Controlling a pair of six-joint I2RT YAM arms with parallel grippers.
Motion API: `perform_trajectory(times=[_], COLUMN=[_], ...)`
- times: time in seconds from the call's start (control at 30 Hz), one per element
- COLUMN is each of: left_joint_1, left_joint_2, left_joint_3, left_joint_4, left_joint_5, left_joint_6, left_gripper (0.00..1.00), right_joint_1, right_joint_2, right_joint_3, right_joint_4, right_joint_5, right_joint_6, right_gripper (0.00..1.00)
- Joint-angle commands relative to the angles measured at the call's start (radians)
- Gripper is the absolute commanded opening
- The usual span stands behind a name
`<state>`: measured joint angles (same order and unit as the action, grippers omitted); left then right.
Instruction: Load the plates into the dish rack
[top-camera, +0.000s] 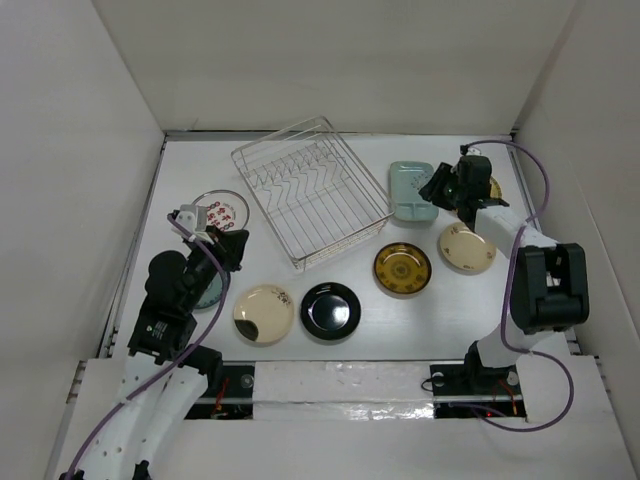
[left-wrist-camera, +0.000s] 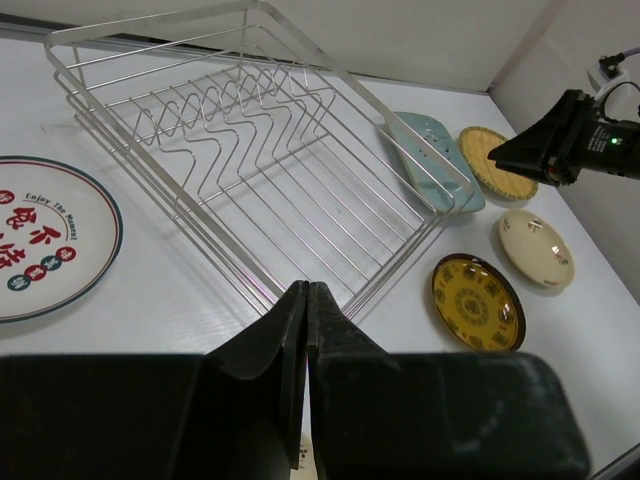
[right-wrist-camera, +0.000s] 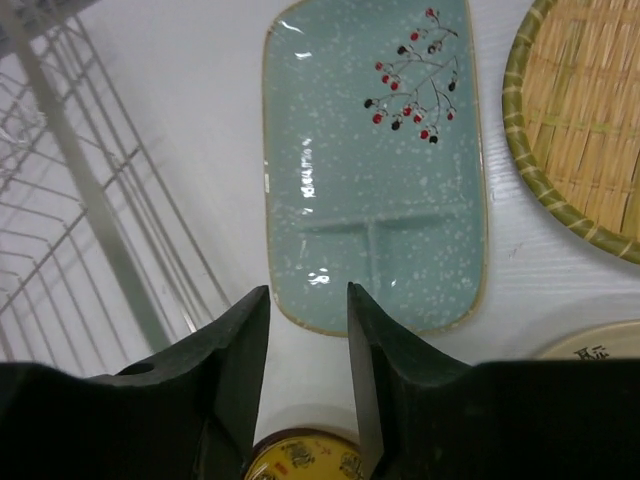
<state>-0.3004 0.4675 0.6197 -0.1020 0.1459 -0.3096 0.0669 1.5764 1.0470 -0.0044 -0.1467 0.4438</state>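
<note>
The silver wire dish rack stands empty at the table's middle back. The pale green squarish plate lies flat just right of it. My right gripper is open and hovers over that plate's near edge, holding nothing. My left gripper is shut and empty, left of the rack's front corner. The white plate with red marks lies left of the rack. The gold plate, plain cream plate, black plate and blotched cream plate lie in front. The teal plate peeks from under my left arm.
A round woven tray lies right of the green plate, mostly hidden under my right arm in the top view. White walls close in the table at the left, back and right.
</note>
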Motion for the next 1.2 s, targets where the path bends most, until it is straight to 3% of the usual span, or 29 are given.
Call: perform_trajectory(times=[0.0, 0.27, 0.57, 0.8, 1.07, 1.17], left_joint_1=[-0.003, -0.003, -0.003, -0.003, -0.003, -0.003], left_joint_2=[0.019, 0.054, 0.072, 0.066, 0.063, 0.06], left_joint_3=[0.014, 0.015, 0.018, 0.017, 0.017, 0.014], left_joint_4=[0.048, 0.054, 0.054, 0.054, 0.056, 0.059], left_joint_5=[0.011, 0.017, 0.018, 0.02, 0.02, 0.017], left_joint_6=[0.021, 0.024, 0.03, 0.03, 0.032, 0.033], left_gripper=[0.01, 0.19, 0.21, 0.21, 0.21, 0.21], right_joint_1=[0.008, -0.038, -0.093, -0.102, -0.113, -0.113], right_joint_2=[0.066, 0.1, 0.178, 0.307, 0.427, 0.448], right_joint_3=[0.027, -0.015, 0.025, 0.128, 0.225, 0.234], right_joint_4=[0.086, 0.144, 0.04, -0.037, -0.028, -0.008], right_joint_5=[0.026, 0.11, 0.119, 0.01, -0.086, -0.099], right_joint_6=[-0.024, -0.019, 0.016, 0.007, 0.053, 0.078], right_gripper=[0.44, 0.47, 0.49, 0.5, 0.52, 0.48])
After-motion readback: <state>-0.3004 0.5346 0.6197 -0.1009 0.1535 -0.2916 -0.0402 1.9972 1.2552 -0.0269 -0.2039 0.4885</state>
